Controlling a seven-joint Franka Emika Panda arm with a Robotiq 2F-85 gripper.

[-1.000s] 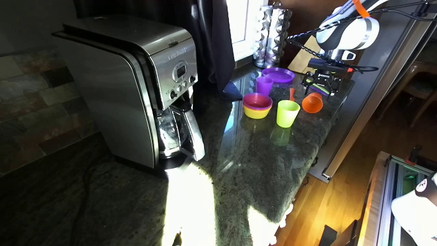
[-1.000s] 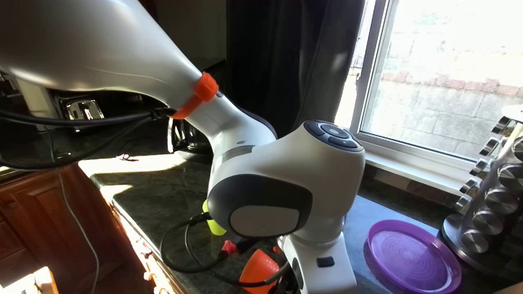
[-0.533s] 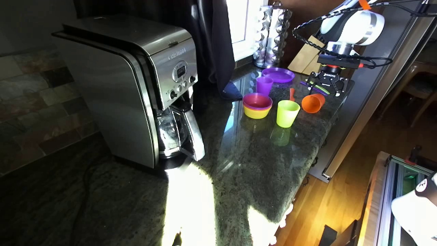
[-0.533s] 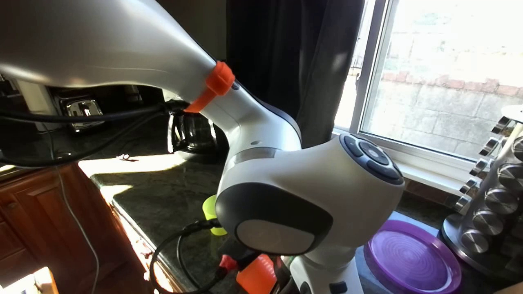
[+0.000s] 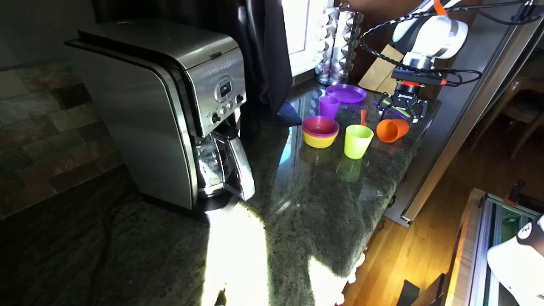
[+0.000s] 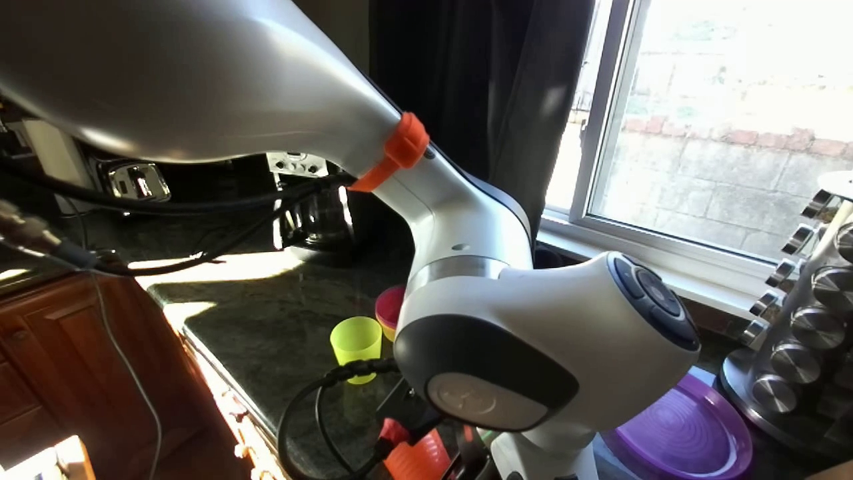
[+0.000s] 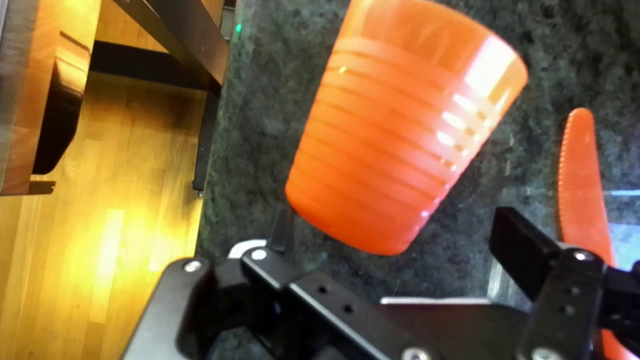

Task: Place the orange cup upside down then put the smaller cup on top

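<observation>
The orange cup [image 5: 397,129] lies on its side on the dark counter. Its mouth points to the left in an exterior view. It also shows in the wrist view [image 7: 390,135], base toward the gripper, and partly behind the arm in an exterior view [image 6: 421,459]. My gripper [image 5: 398,118] is open and empty, just behind and above the cup's base. In the wrist view its fingers [image 7: 520,250] stand apart, either side of the base. A yellow-green cup [image 5: 358,142] stands upright in front of the orange cup. A purple cup [image 5: 329,106] stands farther back. I cannot tell which is smaller.
Stacked bowls [image 5: 320,140] stand beside the yellow-green cup. An orange knife [image 7: 582,185] lies right of the orange cup in the wrist view. A purple plate [image 5: 346,93], a spice rack [image 5: 335,46] and a wooden block [image 5: 384,70] stand behind. The counter's edge is close to the cup.
The orange cup has swung on the counter, its base now to the right in an exterior view. My gripper moved right, then back slightly left and lower. It stays open.
</observation>
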